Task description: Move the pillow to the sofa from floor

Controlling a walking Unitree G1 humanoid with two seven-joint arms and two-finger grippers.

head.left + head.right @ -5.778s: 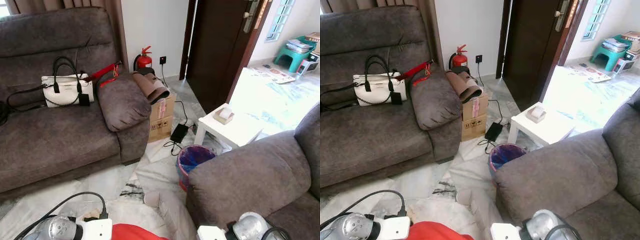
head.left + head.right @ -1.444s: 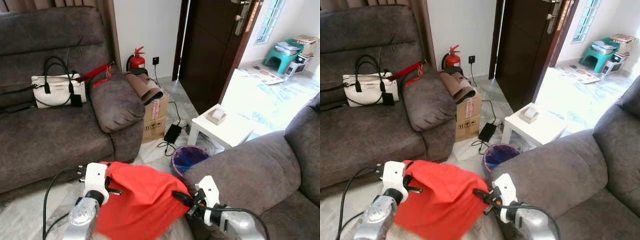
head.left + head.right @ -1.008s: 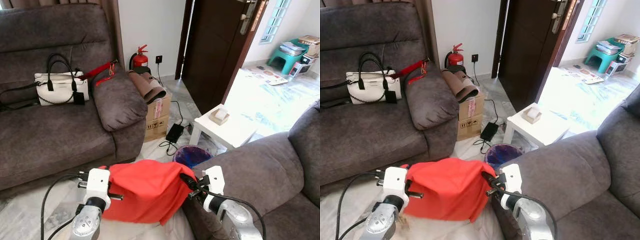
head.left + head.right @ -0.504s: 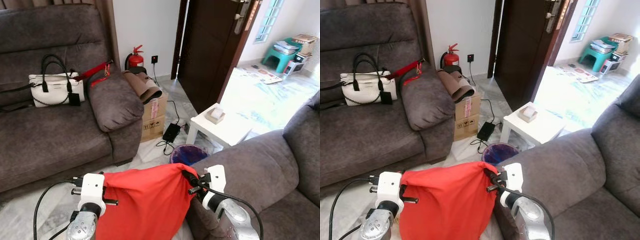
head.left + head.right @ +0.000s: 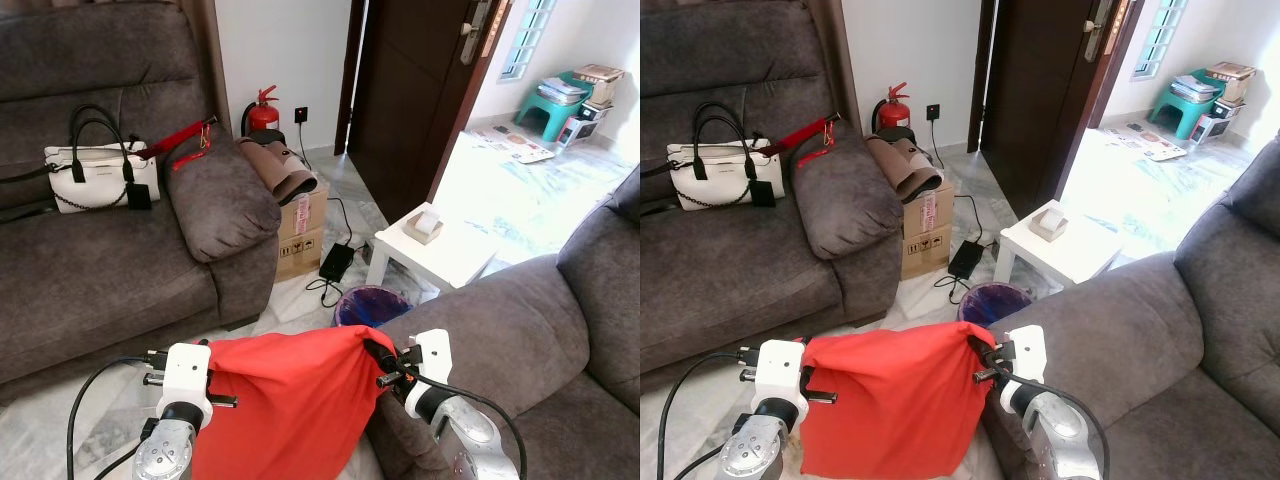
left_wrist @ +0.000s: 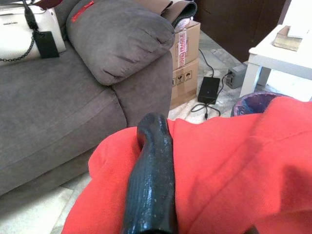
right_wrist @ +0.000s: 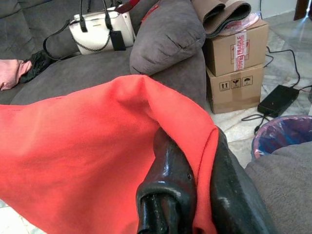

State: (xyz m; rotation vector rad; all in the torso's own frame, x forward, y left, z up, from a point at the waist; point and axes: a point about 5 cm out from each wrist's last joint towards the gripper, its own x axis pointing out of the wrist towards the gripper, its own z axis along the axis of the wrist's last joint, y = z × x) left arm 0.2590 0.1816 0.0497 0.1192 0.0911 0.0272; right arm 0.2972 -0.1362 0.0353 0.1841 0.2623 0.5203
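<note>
The red pillow hangs off the floor between my two grippers, low in the eye views. On its left top corner my left gripper is shut; one black finger lies across the fabric in the left wrist view. The right top corner is pinched by my right gripper, and the red cloth runs between its two fingers. A grey sofa stands ahead to the left. A second grey sofa is close on the right, its armrest touching the pillow's right side.
A white handbag lies on the left sofa's seat and a red strap on its armrest. Between the sofas are a cardboard box with rolled mats on it, a fire extinguisher, a power adapter with cables, a purple bin and a small white table.
Since the earliest frames both grippers have lifted the pillow from the bottom edge up to armrest height. Over the last half second it has hardly moved; the camera has shifted slightly.
</note>
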